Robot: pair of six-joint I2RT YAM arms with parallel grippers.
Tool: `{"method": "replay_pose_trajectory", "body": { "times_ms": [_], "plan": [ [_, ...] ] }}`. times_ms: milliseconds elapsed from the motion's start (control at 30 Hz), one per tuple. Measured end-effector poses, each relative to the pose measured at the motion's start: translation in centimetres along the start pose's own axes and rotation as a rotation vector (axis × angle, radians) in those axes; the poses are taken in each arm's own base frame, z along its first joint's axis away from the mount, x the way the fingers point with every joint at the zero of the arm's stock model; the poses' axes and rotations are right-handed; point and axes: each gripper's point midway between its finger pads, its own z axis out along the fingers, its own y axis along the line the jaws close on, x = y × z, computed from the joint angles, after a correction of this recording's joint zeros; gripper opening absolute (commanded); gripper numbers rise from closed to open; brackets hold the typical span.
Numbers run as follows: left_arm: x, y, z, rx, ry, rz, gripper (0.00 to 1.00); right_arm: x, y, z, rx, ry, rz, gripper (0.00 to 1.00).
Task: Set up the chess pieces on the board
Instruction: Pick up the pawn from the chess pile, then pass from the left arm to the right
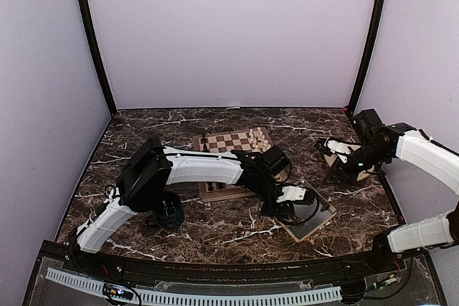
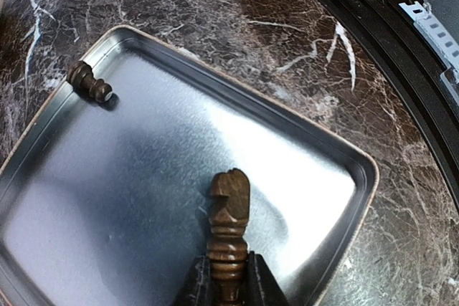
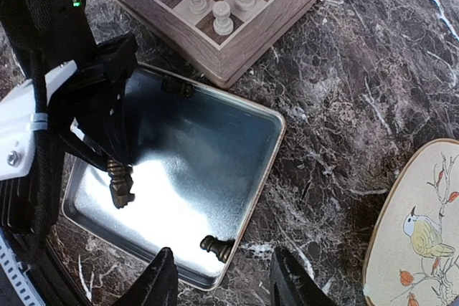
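The tray [image 2: 344, 177] lies on the desk [image 1: 143, 134] close to the front edge. Over its floor the left fingers [image 2: 254, 284] pinch a dark knight [image 2: 229, 198] by its base, head pointing away from the wrist. I cannot tell whether the knight touches the tray.

A dark piece [image 3: 217, 247] lies on its side in the tray, against the wall on the right arm's side. A second dark piece [image 3: 178, 87] lies at the tray's wall nearest the board [image 3: 237, 62].

The right fingers [image 3: 165, 281] are partly open with nothing between them. They hang to the right of the tray and a little beyond it.

A plate [image 3: 416, 198] painted with a bird rests on the desk, right of the tray and apart from it. The board lies just beyond the tray, to its left. White pieces [image 3: 224, 16] stand upright on the board's squares at the corner closest to the tray.
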Motion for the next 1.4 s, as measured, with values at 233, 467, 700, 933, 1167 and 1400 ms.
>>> {"method": "replay_pose_trajectory", "body": {
  "times_ms": [233, 467, 700, 933, 1167, 1400],
  "plan": [
    [-0.8, 0.0, -1.6, -0.057, -0.066, -0.081, 0.11, -3.2, -1.1, -2.1, 0.009, -0.094, 0.048, 0.45],
    [-4.9, 1.9, -8.2, -0.21, -0.269, -0.158, 0.11, -6.9, -2.8, -4.9, 0.009, -0.214, 0.114, 0.51],
    [-4.4, 5.8, -13.7, -0.434, -0.415, -0.315, 0.11, -8.9, -1.5, -4.0, -0.182, -0.247, 0.178, 0.54],
    [-2.6, 6.6, -13.7, -0.514, -0.457, -0.434, 0.11, -11.3, -0.7, -2.3, -0.417, -0.237, 0.254, 0.53],
    [-2.6, 6.7, -14.3, -0.546, -0.513, -0.466, 0.11, -12.5, 1.0, -0.7, -0.527, -0.199, 0.27, 0.52],
    [-3.8, 6.9, -15.7, -0.571, -0.563, -0.45, 0.11, -12.3, 2.6, 0.6, -0.581, -0.147, 0.28, 0.51]
  ]
}}
